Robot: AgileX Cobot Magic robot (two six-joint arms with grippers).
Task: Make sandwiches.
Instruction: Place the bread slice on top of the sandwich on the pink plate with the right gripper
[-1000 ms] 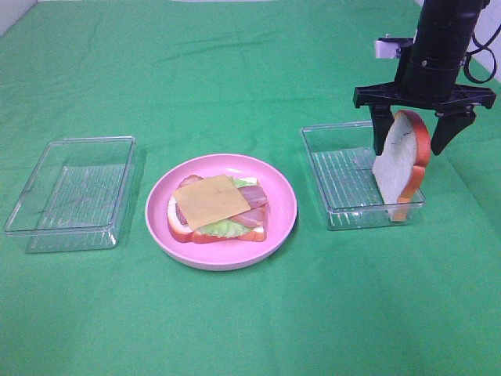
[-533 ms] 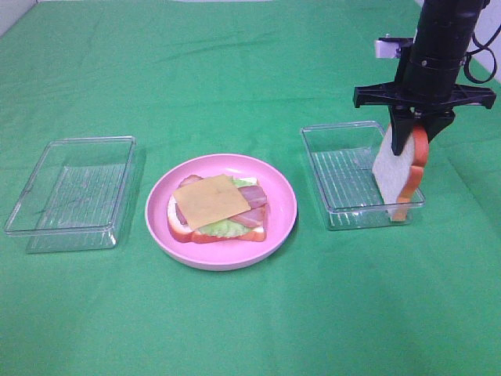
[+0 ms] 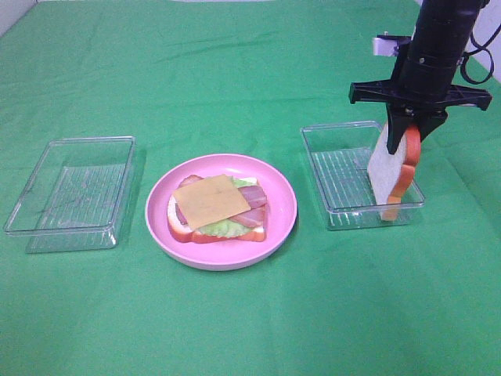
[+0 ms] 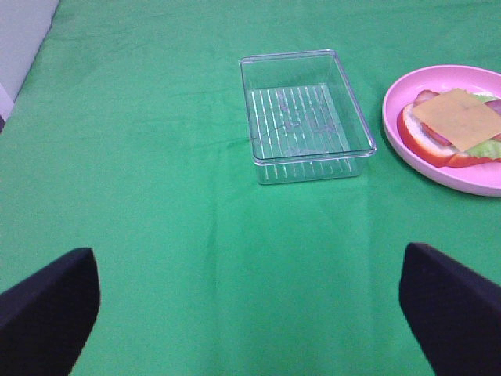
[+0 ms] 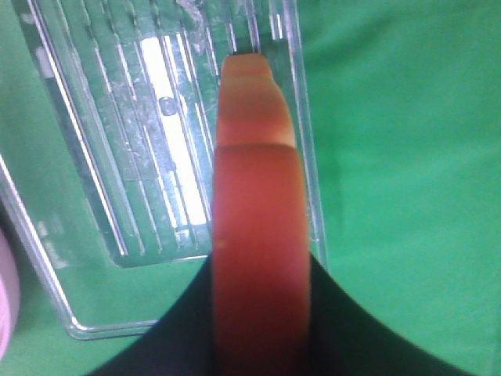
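The right gripper (image 3: 405, 129) is clamped on a bread slice (image 3: 389, 171), holding it upright by its upper edge; the slice hangs edge-on over the right-hand clear tray (image 3: 333, 174), with its lower end inside or just above the tray's near right corner. In the right wrist view the orange-red crust (image 5: 257, 235) fills the centre of the frame, pinched between the two dark fingers (image 5: 182, 321), with the ribbed tray floor (image 5: 149, 141) beneath it. The pink plate (image 3: 282, 205) sits on the green cloth (image 3: 235, 70) between the two trays and carries the partly built stack: a lower bread slice (image 3: 178, 223), lettuce (image 3: 223, 228), bacon strips (image 3: 252, 196) and a yellow cheese slice (image 3: 210, 200) on top. A second clear tray (image 3: 47, 200) stands at the left, apart from the plate. The left gripper (image 4: 250, 301) hangs above the cloth near that tray with its jaws wide apart, holding nothing.
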